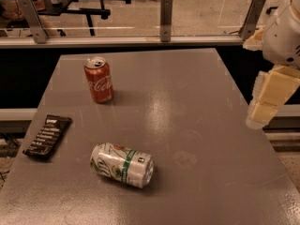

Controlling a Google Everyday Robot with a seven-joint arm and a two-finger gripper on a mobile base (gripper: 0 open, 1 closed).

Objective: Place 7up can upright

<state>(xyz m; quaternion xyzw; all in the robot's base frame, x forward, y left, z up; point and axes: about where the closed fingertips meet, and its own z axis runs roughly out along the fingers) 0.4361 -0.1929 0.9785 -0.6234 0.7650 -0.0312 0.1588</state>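
The 7up can (122, 165) lies on its side on the grey table (187, 107), near the front left, with its silver end facing front right. It is white with a green band and green lettering. My gripper (258, 118) hangs at the right edge of the view, beside the table's right edge, well to the right of the can and above table height. It is cream-coloured, points downward and holds nothing that I can see.
A red Coca-Cola can (99, 80) stands upright at the back left of the table. A dark flat snack packet (47, 137) lies at the left edge. A railing with metal posts (165, 18) runs behind the table.
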